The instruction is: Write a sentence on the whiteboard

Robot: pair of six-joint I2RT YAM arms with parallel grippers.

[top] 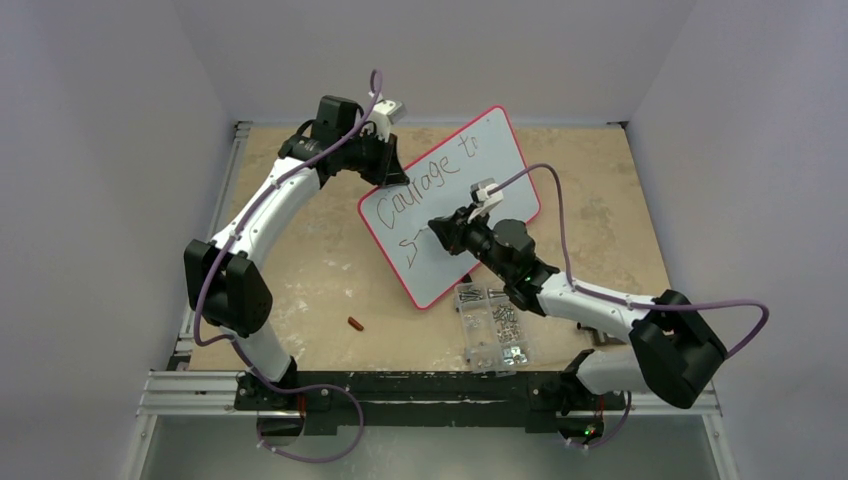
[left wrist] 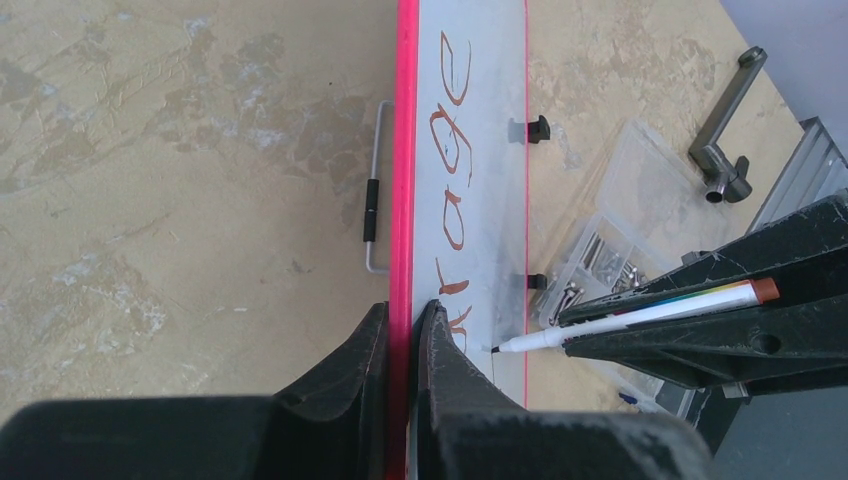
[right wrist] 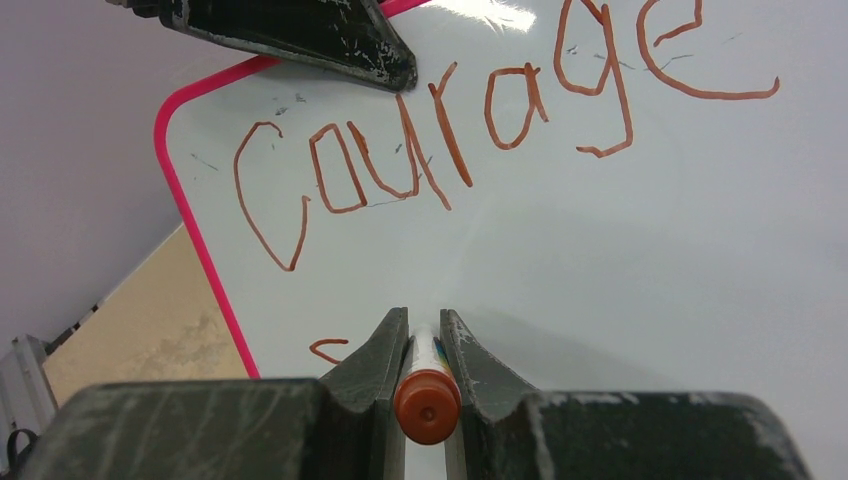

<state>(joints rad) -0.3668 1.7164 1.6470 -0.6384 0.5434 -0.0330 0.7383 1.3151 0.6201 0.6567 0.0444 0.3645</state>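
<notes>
The whiteboard (top: pixel 437 280) stands tilted on the table (top: pixel 610 190). The left gripper (left wrist: pixel 403 312) is clamped on its pink top rim. The sentence (top: pixel 420 185) reads "Courage to", with a first stroke begun underneath. The right gripper (right wrist: pixel 425 325) is closed tight on a marker (right wrist: pixel 427 405), whose tip is at the board.

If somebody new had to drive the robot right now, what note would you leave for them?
Left gripper: shut, its fingers clamped on the pink rim of the whiteboard.
Right gripper: shut on the marker, tip close against the board under the first line.
Done: the sentence reads "Courage to" so far; the second line has only its first strokes.
Left: the rest of the second line.
</notes>
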